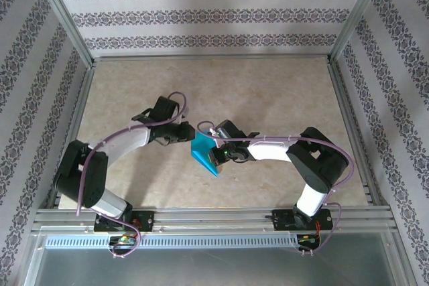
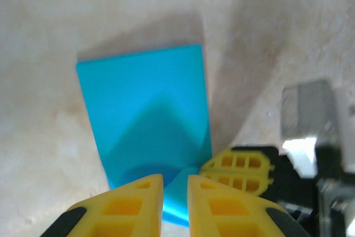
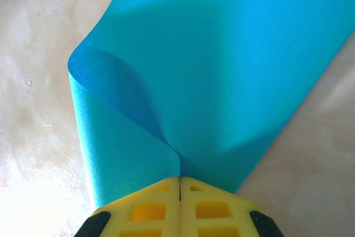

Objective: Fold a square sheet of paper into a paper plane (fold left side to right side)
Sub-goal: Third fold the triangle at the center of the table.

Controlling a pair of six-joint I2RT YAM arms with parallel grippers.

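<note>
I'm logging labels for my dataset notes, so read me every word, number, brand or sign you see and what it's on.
None can be read.
The square sheet of paper is plain blue, the wallpaper carries only ornament bands, the yellow fingers bear no lettering.
Any marking on the arm bases is too small to tell.

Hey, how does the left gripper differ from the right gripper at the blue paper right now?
The right gripper is shut tight, its fingers touching; the left gripper shows a narrow gap. The right gripper pinches a curled-up flap of the square sheet of paper; the left gripper sits at the sheet's edge, with no clear grip. Both have yellow fingers and meet at the same sheet.
</note>
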